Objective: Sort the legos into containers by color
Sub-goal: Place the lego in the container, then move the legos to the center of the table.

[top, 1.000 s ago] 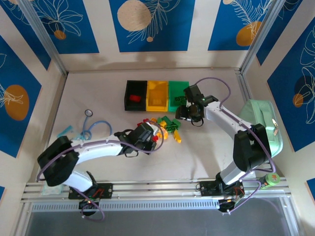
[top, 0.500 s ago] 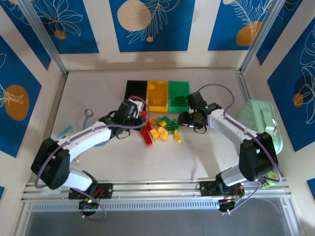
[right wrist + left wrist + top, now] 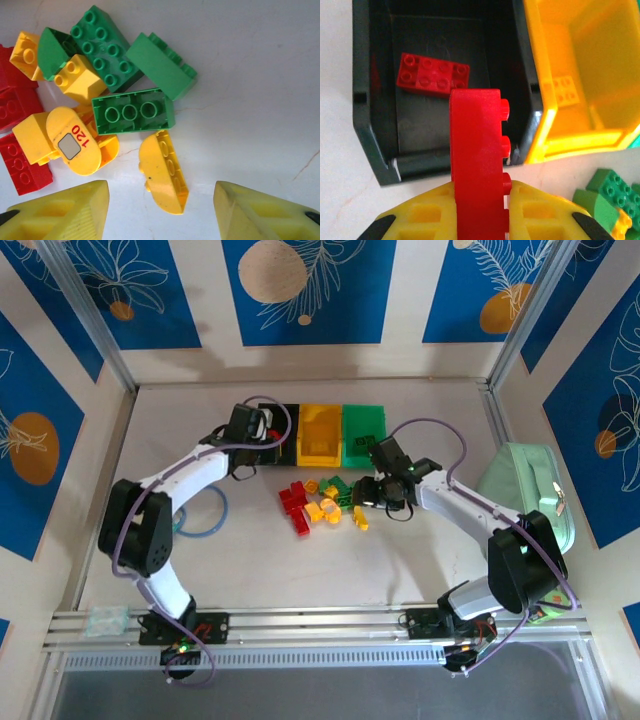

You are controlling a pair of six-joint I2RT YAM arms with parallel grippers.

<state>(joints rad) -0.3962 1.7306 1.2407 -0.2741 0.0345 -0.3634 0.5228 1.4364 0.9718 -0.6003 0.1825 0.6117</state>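
Red brick (image 3: pixel 477 165) pinched on edge in left tool (image 3: pixel 481 212), hanging over near wall of black bin (image 3: pixel 370 125) just ahead. Right tool (image 3: pixel 160 210) spread wide, yellow brick (image 3: pixel 162 170) below, between its tips. Released early, risks striking that wall and tumbling outside onto surface (image 3: pixel 250 75).

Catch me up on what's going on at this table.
Two robot arms are sorting toy bricks by color. The left hand is shut on a red brick, holding it over the black bin's edge; another red brick already lies inside. The right hand hangs open above the loose pile of green, yellow and red bricks on the table, holding nothing. The yellow bin next door has a yellow brick in it.
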